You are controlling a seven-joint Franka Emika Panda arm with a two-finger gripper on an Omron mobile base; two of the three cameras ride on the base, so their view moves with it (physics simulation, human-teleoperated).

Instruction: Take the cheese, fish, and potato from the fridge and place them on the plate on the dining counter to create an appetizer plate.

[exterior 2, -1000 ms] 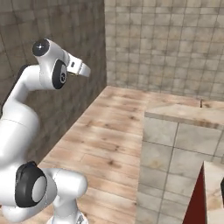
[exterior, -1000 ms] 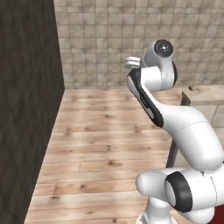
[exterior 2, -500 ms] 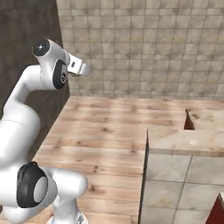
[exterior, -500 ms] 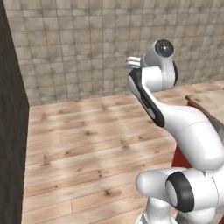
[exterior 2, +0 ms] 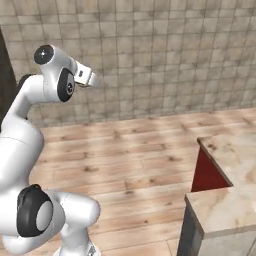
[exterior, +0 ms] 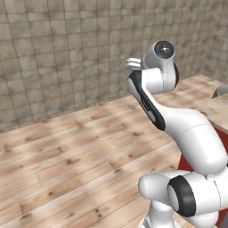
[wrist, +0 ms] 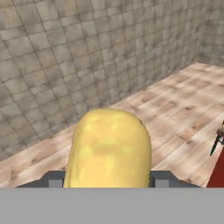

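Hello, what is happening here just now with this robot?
The white arm is carrying the potato: the hand view shows the pale yellow lump clamped between the gripper's two fingertips. The arm is held high above a wooden floor, facing a tiled wall. A corner of the dining counter, marbled on a red base, shows at the right. The plate is not reached yet.

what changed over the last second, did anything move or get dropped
The base turned, so both base views swept right: the dark panel on the left slid out of the left base view and the dining counter came further in. Nothing was let go; the hand stays clamped on the potato, arm pose unchanged.
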